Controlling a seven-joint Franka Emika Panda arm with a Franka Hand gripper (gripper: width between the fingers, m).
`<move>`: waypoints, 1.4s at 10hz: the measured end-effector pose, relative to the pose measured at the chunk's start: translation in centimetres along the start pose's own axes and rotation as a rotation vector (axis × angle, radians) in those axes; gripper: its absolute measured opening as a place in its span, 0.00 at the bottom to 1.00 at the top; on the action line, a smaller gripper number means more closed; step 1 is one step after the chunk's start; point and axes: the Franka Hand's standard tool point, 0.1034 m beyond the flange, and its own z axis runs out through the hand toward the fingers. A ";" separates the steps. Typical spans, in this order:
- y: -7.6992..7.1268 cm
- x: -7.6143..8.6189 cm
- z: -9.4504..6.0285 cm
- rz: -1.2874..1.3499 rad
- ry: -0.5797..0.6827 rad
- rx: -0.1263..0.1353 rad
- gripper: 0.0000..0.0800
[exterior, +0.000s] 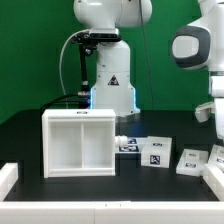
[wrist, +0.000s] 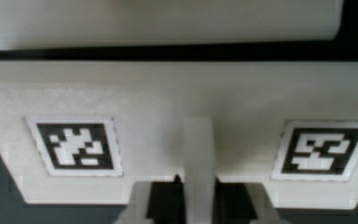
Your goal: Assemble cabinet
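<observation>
We see plain green wall at back, flat and smooth. Wide black flat table top lies below it, right across exterior view. Low white block sits at table's near edge, on exterior view's left. Thin white strip runs along front edge. Light bright, even. In wrist view we see mostly white tagged panels.

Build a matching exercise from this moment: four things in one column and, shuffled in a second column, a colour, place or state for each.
Things:
1. cabinet
2. small tagged panels
3. gripper
4. backdrop

Descriptions:
A. green
B. jaws shut
C. lying on the table, at the exterior view's right of the big box
D. standing with its open face toward the exterior camera

Pairs: 1-D; 2-C; 3-B; 4-A
</observation>
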 end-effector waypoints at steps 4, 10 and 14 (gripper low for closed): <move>0.2 -0.6 0.2 0.000 0.031 -0.013 0.08; 2.8 -2.7 -3.1 -0.008 -0.028 -0.019 0.69; 4.7 -3.6 -5.6 0.011 -0.056 -0.028 0.99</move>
